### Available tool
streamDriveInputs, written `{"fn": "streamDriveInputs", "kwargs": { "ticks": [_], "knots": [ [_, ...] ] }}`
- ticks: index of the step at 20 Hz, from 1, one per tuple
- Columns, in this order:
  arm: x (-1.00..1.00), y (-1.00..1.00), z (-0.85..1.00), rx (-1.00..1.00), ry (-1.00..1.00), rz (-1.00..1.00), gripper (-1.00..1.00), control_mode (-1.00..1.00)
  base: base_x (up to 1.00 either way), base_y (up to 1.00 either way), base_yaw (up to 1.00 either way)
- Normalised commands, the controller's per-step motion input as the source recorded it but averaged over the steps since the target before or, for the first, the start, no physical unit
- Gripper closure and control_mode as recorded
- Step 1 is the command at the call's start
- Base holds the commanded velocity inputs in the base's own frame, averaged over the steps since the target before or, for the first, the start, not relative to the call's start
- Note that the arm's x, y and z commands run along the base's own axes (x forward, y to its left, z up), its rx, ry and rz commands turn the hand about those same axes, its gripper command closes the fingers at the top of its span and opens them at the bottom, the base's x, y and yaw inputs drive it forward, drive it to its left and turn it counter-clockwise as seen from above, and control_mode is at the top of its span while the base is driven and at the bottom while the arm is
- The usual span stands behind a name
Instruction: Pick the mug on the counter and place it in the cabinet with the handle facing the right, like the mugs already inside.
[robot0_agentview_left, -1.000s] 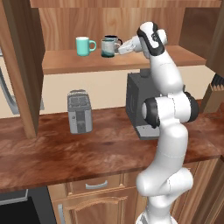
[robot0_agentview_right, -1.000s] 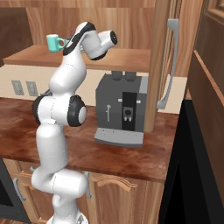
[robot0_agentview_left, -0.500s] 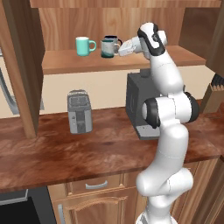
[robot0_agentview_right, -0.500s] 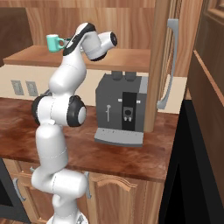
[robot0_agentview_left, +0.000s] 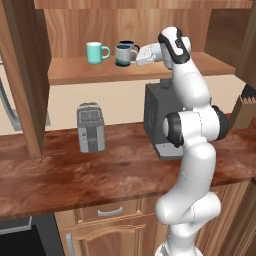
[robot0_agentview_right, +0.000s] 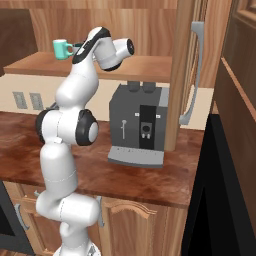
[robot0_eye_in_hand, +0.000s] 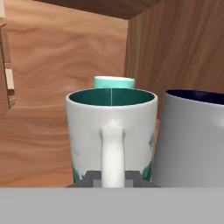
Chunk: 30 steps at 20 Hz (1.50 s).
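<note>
The mug is already sitting up at the cabinet shelf beside the grey mug, with the fingers clamping its handle, so releasing and withdrawing are remaining.

The mug sits on the cabinet shelf — right of another mug.

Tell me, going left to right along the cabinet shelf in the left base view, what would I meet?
All-mint mug with loop handle → whitish-grey mug with dark teal inside → the white arm's tool, shut on that mug's pale handle.
</note>
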Motion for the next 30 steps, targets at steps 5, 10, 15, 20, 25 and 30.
{"fn": "streamDriveInputs", "kwargs": {
  "ticks": [5,10,15,20,25,30],
  "knots": [
    [0.0,0.01,0.0,0.0,0.0,0.0,-1.0,-1.0,0.0,0.0,0.0],
    [0.0,0.0,0.0,0.0,0.0,0.0,-1.0,-1.0,0.0,0.0,0.0],
    [0.0,0.0,0.0,0.0,0.0,0.0,-1.0,-1.0,0.0,0.0,0.0],
    [0.0,-0.04,0.0,0.0,0.0,0.0,-1.0,-1.0,0.0,0.0,0.0],
    [0.0,-0.2,0.04,0.0,0.0,0.0,-1.0,-1.0,0.0,0.0,0.0],
    [-0.08,-0.19,0.07,0.0,-0.03,0.0,-1.0,-1.0,0.0,0.0,0.0]
  ]
}}
